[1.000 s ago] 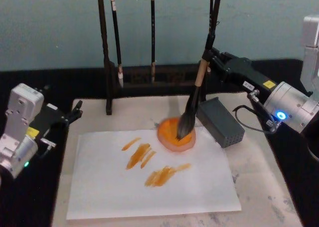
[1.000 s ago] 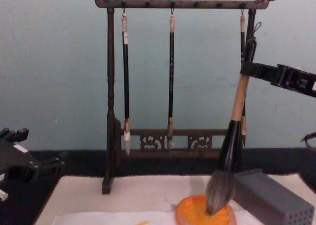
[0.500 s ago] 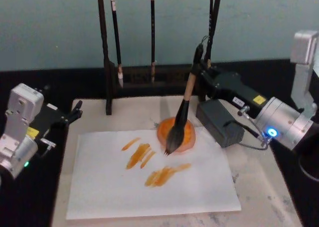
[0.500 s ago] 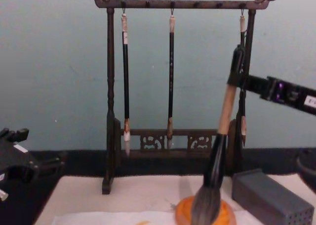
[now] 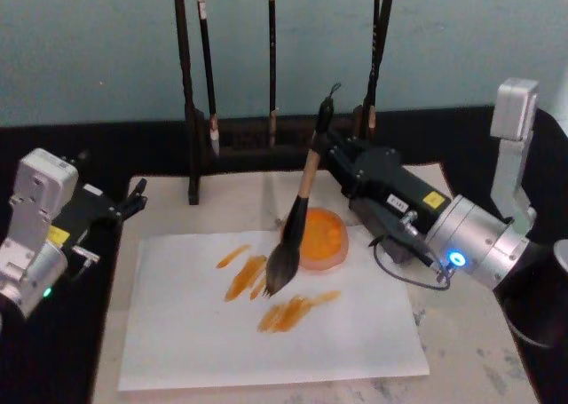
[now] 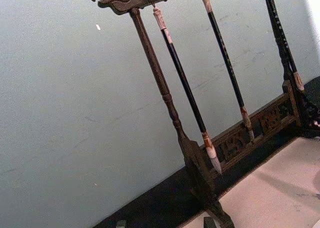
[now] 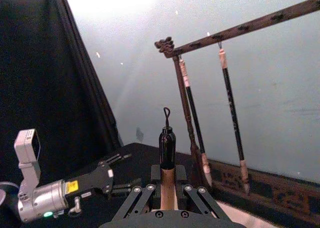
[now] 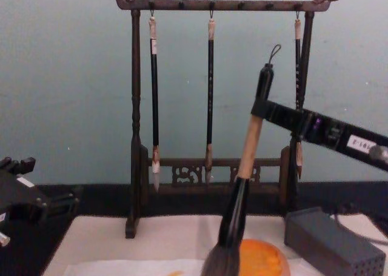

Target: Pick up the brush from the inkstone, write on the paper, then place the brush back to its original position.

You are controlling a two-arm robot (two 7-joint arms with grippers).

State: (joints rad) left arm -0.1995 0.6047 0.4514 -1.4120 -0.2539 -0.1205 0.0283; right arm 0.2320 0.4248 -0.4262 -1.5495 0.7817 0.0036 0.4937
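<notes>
**Layout around the inkstone (image 5: 321,237)**

I take the inkstone as my mark; it sits on the mat (image 5: 461,333). The paper (image 5: 204,333) lies before it and to its left, with the far edge running under it. The brush (image 5: 297,210) leans just left of it, bristles over the paper, and the right gripper (image 5: 330,151) clamps the upper handle behind it. The block (image 8: 327,242) stands just right of it and the rack (image 8: 136,106) behind it. The left gripper (image 5: 131,200) is well to its left.

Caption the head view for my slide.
The right tool holds the brush tilted, bristles over the paper at the orange strokes, beside the inkstone; left tool parked at left.
</notes>
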